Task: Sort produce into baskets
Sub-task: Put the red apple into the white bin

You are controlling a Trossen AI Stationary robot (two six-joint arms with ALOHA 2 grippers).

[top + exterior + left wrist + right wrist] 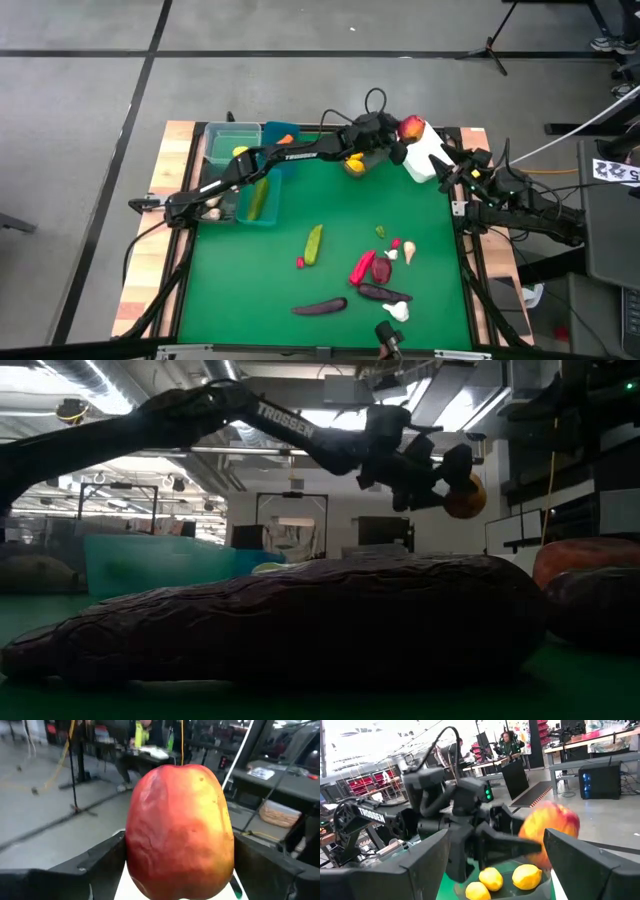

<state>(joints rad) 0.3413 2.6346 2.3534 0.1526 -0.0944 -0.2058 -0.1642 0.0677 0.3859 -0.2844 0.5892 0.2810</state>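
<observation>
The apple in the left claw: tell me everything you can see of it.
The apple is a toy-looking fruit, red blending into a yellow-orange patch on one side, with a smooth, slightly dimpled skin. It is gripped between the two dark fingers of the left claw and held in the air, clear of the table. It hangs over the white tub at the far right of the green mat, near three lemons.

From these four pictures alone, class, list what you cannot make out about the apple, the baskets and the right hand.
- White basket: contents hidden; the high view shows it partly behind the left hand and the apple.
- Right hand: its wrist view shows no grip; its own fingers are cut by the edge.
- Low view: an eggplant blocks the mat.
</observation>
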